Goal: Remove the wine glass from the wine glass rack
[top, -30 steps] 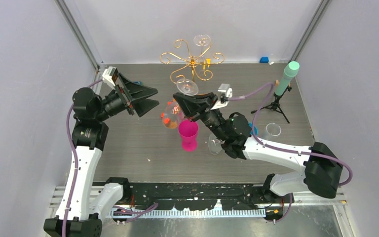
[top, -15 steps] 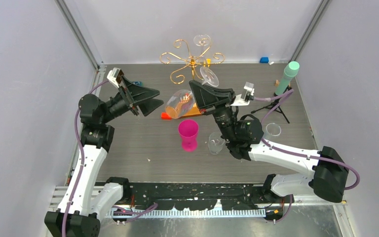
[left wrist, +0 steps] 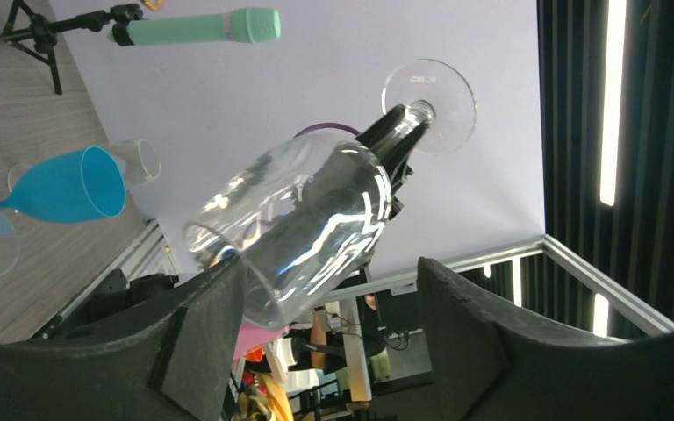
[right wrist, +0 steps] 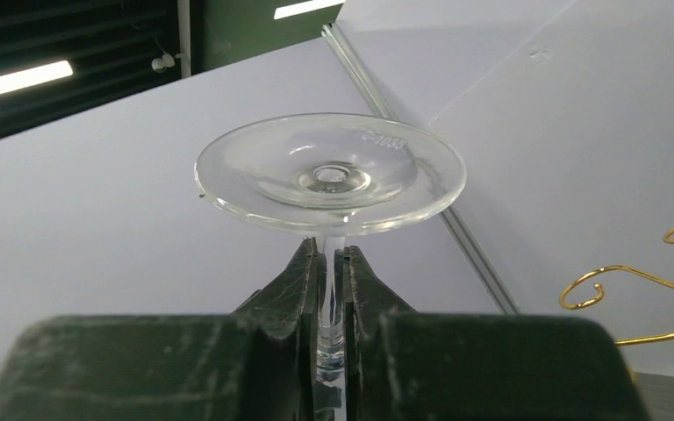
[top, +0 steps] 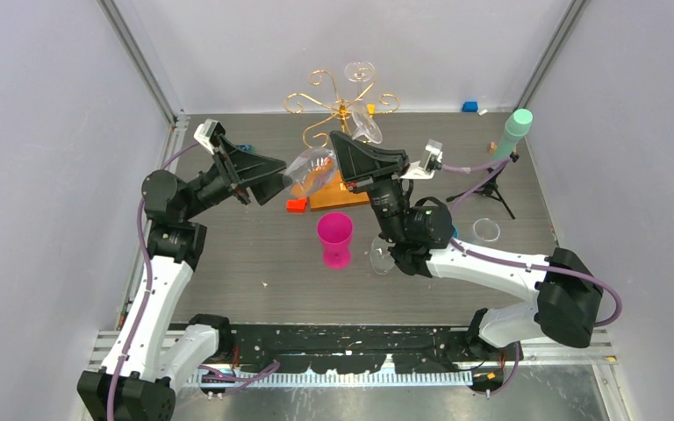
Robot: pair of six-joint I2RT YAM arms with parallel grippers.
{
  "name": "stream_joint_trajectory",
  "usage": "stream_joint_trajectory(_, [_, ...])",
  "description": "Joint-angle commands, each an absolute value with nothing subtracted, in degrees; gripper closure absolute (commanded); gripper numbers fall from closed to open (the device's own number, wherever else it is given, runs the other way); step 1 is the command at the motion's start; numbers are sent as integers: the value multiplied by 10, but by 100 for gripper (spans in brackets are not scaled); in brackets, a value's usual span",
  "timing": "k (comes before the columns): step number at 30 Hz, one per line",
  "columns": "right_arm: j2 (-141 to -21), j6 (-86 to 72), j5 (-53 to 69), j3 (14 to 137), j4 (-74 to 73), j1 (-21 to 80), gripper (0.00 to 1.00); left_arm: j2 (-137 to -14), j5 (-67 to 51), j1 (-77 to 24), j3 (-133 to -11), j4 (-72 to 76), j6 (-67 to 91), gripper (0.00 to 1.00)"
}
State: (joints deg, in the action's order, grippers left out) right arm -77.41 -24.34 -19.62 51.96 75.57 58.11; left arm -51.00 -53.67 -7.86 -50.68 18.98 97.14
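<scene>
Glass held only by its stem is the worry here. The clear, long-stemmed wine glass (top: 311, 169) hangs tilted in the air above the table (top: 228, 254), bowl toward the left arm and round foot (right wrist: 329, 175) toward the thin gold wire wine glass rack (top: 342, 105) on its orange-brown wooden base. In the right wrist view the scroll arms stand beside the foot, not touching it, so I judge the glass already free of the rack.

The right hand (right wrist: 332, 281) is clamped tight on the stem just under the foot. The left hand (left wrist: 329, 281) is spread wide, its fingers (left wrist: 202, 342) straddling the bowl – the rim sits against or just beside one finger, the other well apart.

What could go wrong:
- A thin stem pinched at one spot can swivel, and the heavy bowl would swing down.
- If the left hand squeezes the bowl off-centre (near the rim, where it now lies), the smooth glass may squirt out or crack.
- Both arms pulling different ways could snap the stem.
- The foot is near the wire – a careless swing could hook it.

Containers: the wine glass is empty. Below it an upright bright pink plastic cup (top: 334, 232) shows nothing inside; a small clear tumbler (top: 486, 230) and a sky-blue plastic goblet (left wrist: 66, 186) also look empty.
</scene>
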Motion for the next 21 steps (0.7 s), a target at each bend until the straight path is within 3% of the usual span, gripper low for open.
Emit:
stream_joint_trajectory(1, [-782, -276, -226, 543, 814, 582, 100, -507, -526, -84, -511, 290, 1021, 37])
stream_joint_trajectory(11, [-801, -334, -253, 539, 825, 582, 100, -502, -447, -95, -472, 396, 1120, 51])
stream_joint_trajectory(21, [-833, -324, -252, 552, 824, 582, 100, -509, -369, -104, -408, 484, 1280, 51])
